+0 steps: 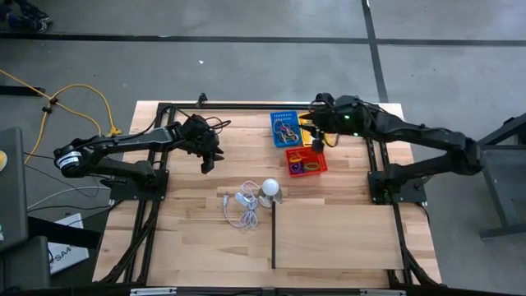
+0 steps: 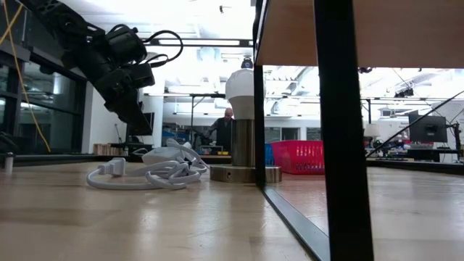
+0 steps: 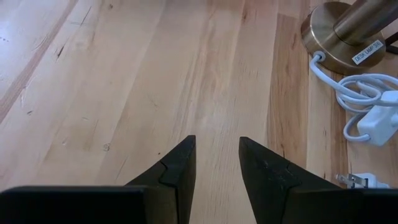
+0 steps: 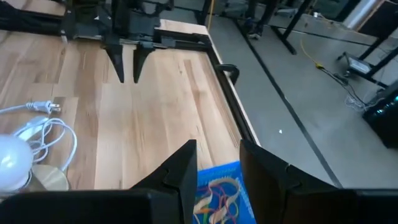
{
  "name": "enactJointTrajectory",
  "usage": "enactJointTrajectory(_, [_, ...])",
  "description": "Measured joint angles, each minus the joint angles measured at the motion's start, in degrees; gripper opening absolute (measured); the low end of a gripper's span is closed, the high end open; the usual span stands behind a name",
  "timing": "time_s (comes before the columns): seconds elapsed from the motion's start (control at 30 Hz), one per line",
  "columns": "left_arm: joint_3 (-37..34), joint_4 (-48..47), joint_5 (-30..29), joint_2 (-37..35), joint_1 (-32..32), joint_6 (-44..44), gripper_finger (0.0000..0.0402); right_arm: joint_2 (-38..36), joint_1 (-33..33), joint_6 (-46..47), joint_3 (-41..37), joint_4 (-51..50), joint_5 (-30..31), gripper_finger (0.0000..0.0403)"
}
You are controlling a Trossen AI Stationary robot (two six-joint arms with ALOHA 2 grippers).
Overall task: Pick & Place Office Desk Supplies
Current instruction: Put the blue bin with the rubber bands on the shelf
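My right tool point(image 1: 317, 141) released, empty, upper-centre over blue basket point(image 1: 283, 129); left tool point(image 1: 210, 161) released, idle. Pre-pick: next descend onto rubber bands point(image 4: 214, 194).

Left gripper point(image 3: 216, 168) fingers parted above bare table point(image 3: 124, 81); lamp base point(image 3: 333, 37), white cord point(image 3: 367, 106) nearby.

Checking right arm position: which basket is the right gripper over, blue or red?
The blue basket, farther from the lamp; the right gripper hangs open above it. The red basket sits nearer the lamp.
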Motion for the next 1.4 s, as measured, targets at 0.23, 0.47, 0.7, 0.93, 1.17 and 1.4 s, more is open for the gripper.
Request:
enactJointTrajectory(0.23, [0.0,0.04,0.0,0.0,0.0,0.0,0.0118,10.79,-0.26,-3.23,12.26,-4.2,1.93,0.011])
enactJointTrajectory(0.47, [0.0,0.04,0.0,0.0,0.0,0.0,0.0118,20.69,-0.45,-4.82,21.36,-13.14,0.6,0.011])
enactJointTrajectory(0.7, [0.0,0.04,0.0,0.0,0.0,0.0,0.0118,27.9,-0.63,-8.08,23.69,-15.18,-4.63,0.011])
enactJointTrajectory(0.93, [0.0,0.04,0.0,0.0,0.0,0.01,0.0118,32.97,-4.04,-7.29,23.71,-14.86,-9.46,0.011])
enactJointTrajectory(1.17, [0.0,0.04,0.0,0.0,-0.02,0.02,0.0118,33.57,-6.46,-5.54,26.76,-16.65,-9.74,0.011])
enactJointTrajectory(1.4, [0.0,0.04,0.0,0.0,-0.02,0.0,0.0118,35.25,-5.46,-7.68,37.16,-24.1,-2.49,0.011])
